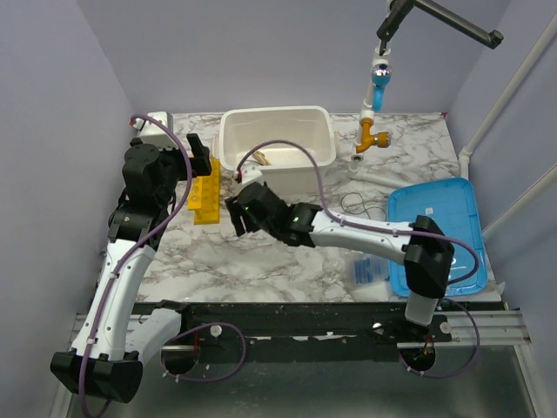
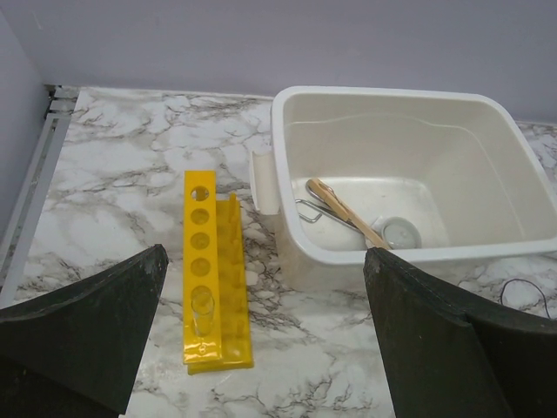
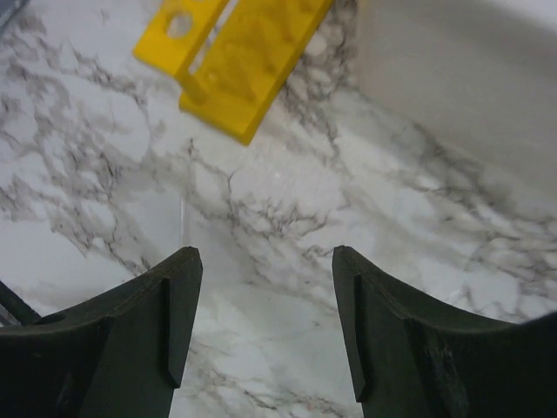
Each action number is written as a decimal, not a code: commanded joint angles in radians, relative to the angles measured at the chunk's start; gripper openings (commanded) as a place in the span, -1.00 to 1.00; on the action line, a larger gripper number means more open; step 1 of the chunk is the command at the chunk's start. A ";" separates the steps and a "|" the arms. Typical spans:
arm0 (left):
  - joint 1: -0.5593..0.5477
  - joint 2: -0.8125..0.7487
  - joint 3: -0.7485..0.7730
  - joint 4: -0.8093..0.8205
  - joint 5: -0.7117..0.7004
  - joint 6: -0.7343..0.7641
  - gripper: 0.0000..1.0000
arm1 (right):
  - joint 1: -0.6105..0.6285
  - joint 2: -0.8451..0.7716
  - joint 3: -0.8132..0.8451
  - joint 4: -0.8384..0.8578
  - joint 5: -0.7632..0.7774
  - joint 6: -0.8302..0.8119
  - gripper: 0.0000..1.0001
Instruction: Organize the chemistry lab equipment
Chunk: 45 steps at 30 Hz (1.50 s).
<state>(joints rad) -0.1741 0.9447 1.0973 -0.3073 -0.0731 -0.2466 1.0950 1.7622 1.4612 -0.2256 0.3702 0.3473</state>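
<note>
The yellow holed tube rack (image 1: 204, 192) lies on the marble table left of the white tub (image 1: 228, 131). In the left wrist view the rack (image 2: 213, 261) holds one clear tube (image 2: 203, 312) in a near hole. The tub (image 2: 287, 157) holds silver tongs (image 2: 315, 212), a tan wooden stick (image 2: 346, 212) and a small clear glass dish (image 2: 401, 232). My left gripper (image 1: 198, 155) is open and empty above the rack. My right gripper (image 1: 238, 215) is open and empty over bare table right of the rack (image 3: 235, 52). A faint clear glass edge (image 3: 183, 218) shows by its left finger. A clear bag with blue contents (image 1: 370, 268) lies by the blue tray.
A blue tray (image 1: 435, 231) lies at the right edge. An orange and blue tap stand (image 1: 374, 113) stands right of the tub. A white box (image 1: 157, 126) sits on my left arm. A thin wire loop (image 1: 365, 205) lies right of the tub.
</note>
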 commanded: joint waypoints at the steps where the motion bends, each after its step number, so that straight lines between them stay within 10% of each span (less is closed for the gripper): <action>1: 0.009 0.005 0.006 -0.012 -0.036 -0.010 0.97 | 0.120 0.107 -0.004 -0.056 0.046 0.116 0.37; 18: 0.018 -0.006 0.009 -0.013 -0.021 -0.014 0.97 | 0.266 0.394 0.116 -0.092 0.081 0.105 0.18; 45: 0.018 -0.009 0.012 -0.010 0.001 -0.005 0.97 | 0.265 0.455 0.138 -0.175 0.214 0.118 -0.97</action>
<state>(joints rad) -0.1627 0.9497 1.0973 -0.3233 -0.0826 -0.2539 1.3540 2.2032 1.6054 -0.3614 0.5396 0.4461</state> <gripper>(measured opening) 0.985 0.100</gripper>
